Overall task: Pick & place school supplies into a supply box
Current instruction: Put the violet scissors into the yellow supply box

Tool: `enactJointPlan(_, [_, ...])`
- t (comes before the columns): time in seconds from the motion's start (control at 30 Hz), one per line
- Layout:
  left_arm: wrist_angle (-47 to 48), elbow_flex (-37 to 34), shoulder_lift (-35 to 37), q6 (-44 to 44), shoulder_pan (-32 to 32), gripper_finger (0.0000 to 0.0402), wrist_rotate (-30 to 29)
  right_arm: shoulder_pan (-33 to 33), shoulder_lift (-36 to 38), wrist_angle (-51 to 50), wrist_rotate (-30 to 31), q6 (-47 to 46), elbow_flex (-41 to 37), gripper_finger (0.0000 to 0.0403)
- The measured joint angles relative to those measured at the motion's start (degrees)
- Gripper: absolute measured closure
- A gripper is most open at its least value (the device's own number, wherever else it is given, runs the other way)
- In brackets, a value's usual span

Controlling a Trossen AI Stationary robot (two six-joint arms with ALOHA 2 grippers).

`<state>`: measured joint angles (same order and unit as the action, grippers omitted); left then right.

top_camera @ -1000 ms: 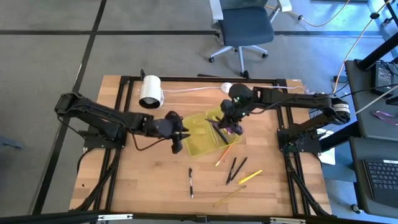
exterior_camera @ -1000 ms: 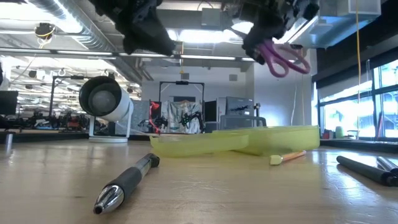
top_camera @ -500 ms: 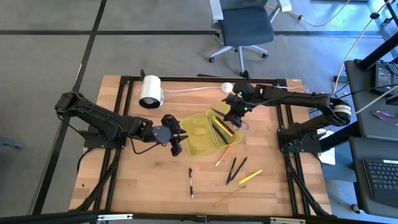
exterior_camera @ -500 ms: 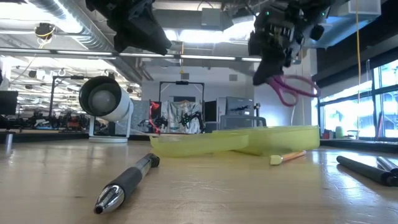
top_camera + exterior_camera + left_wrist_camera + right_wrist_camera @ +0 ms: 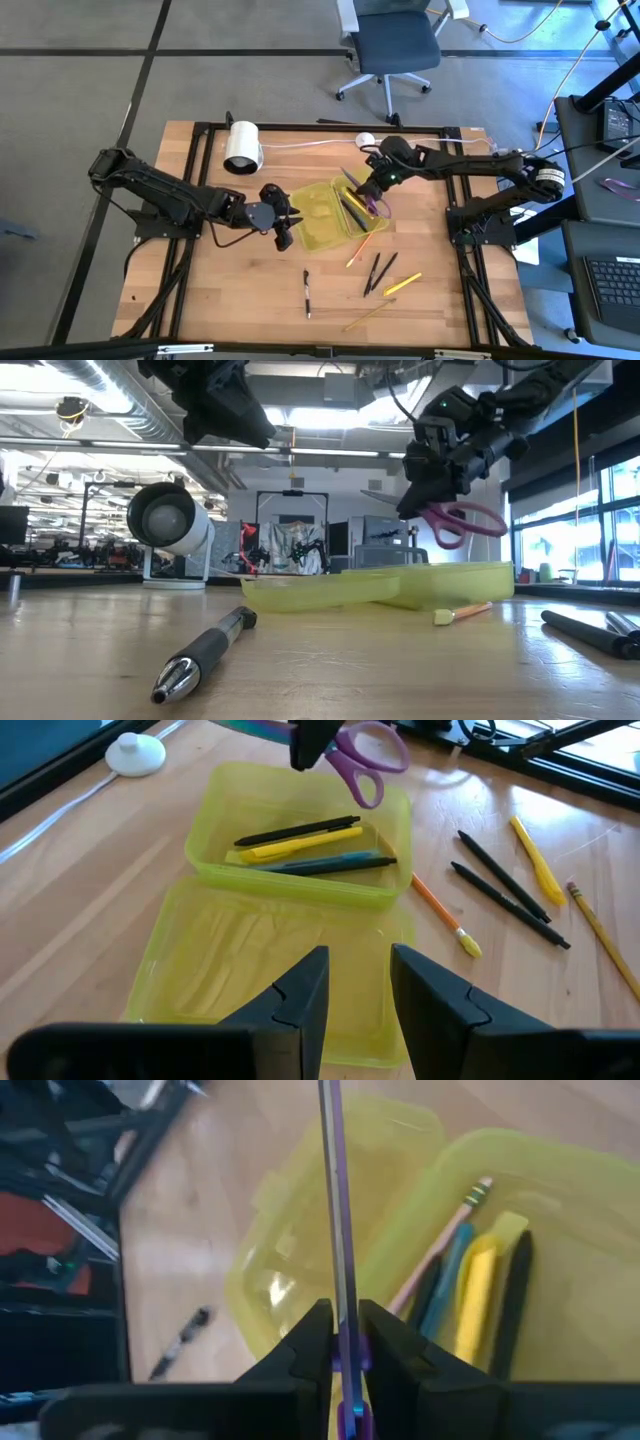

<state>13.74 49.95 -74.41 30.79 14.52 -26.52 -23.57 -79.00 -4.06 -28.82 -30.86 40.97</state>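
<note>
The yellow-green supply box [image 5: 322,215] lies open at the table's middle, with several pens in its right compartment [image 5: 310,845]. My right gripper [image 5: 373,187] hovers over that compartment, shut on the purple-handled scissors [image 5: 455,520]. My left gripper [image 5: 283,228] hangs open above the box's left edge [image 5: 200,970]. An orange pencil [image 5: 360,248], two black pens [image 5: 378,272], a yellow pen [image 5: 402,284], a pencil [image 5: 368,315] and a black pen [image 5: 307,293] lie flat on the wood. My right gripper pinches the scissors between its two fingers, just forward of the handles, where the blades begin [image 5: 338,1315]. The blades run out ahead of the fingers, edge-on in the wrist view. The scissors are lifted clear above the box, with the purple handle loops [image 5: 470,518] hanging lowest.
A white cylindrical lamp [image 5: 242,146] stands near the far left corner, and a white puck on a cable [image 5: 364,141] sits by the far edge. An office chair [image 5: 392,45] is beyond the table. Bare wood lies near the left and near edges.
My right gripper has come down toward the box's right compartment and tipped, carrying the scissors lower; their handles now hang just above the box rim. My left gripper has drawn back a little toward the table's left and then stayed still.
</note>
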Motion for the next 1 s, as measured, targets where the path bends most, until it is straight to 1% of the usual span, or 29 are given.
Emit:
enactJointPlan(0.17, [0.0,0.0,-0.02,0.0,0.0,0.03,0.0,0.05,-0.26,7.32,0.02,-4.03,-3.36,0.0353])
enactJointPlan(0.3, [-0.02,0.0,-0.02,0.0,0.0,0.03,0.0,1.02,-1.16,12.37,0.65,-6.15,-4.52,0.0353])
enactJointPlan(0.47, [-0.21,0.0,-0.04,0.0,0.0,0.03,0.0,2.09,-3.88,13.78,0.7,-4.87,-4.96,0.0353])
enactJointPlan(0.6, [-0.22,-0.02,-0.04,0.0,0.0,0.03,-1.2,2.1,-5.99,13.7,0.78,-3.33,-4.92,0.0353])
enactJointPlan(1.0, [-0.21,-0.02,-0.04,-0.02,0.0,0.03,-1.59,2.1,-11.18,14.23,0.71,-2.81,-4.92,0.0353])
